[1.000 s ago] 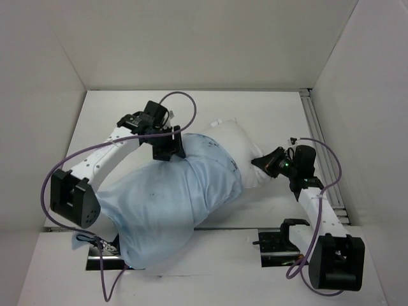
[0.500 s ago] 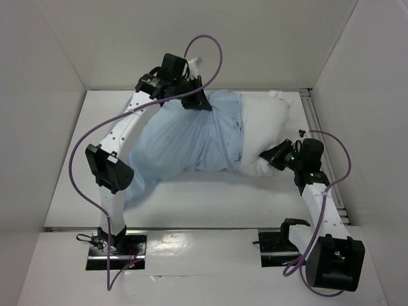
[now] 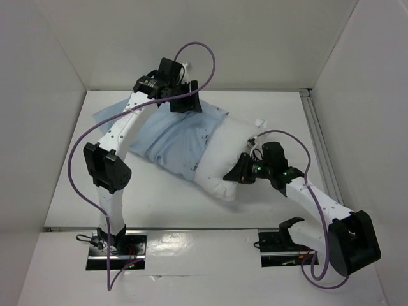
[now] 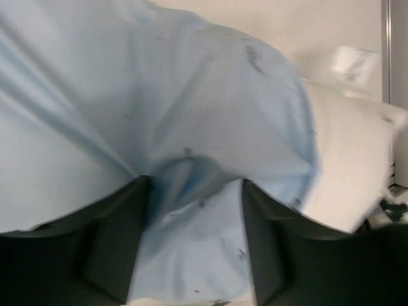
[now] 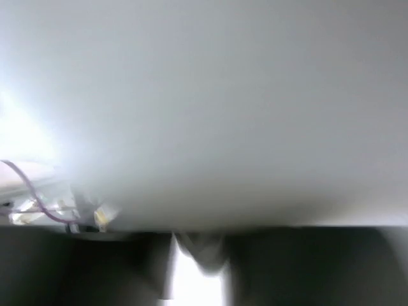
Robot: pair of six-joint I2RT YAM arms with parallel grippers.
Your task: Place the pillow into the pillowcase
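The light blue pillowcase (image 3: 169,137) lies across the far left of the table and covers the left part of the plump white pillow (image 3: 226,159). The pillow's bare right end sticks out towards the middle. My left gripper (image 3: 185,102) sits at the case's far edge. In the left wrist view its fingers (image 4: 121,242) stand well apart, with bunched blue pillowcase (image 4: 191,95) lying loose between them and the pillow (image 4: 347,166) to the right. My right gripper (image 3: 239,175) is at the pillow's near right edge. In the blurred right wrist view a small tuck of pillow (image 5: 204,115) sits in its narrow gap (image 5: 197,248).
White walls close the table in at the back and on both sides. A metal rail (image 3: 322,143) runs along the right edge. Purple cables (image 3: 201,54) loop over both arms. A small tag (image 3: 258,121) sticks out at the pillow's far right corner.
The pillow's bare end has swung from the far right towards the near middle, along with my right gripper. My left gripper's jaws are still well apart, and it stays at the far edge of the case.
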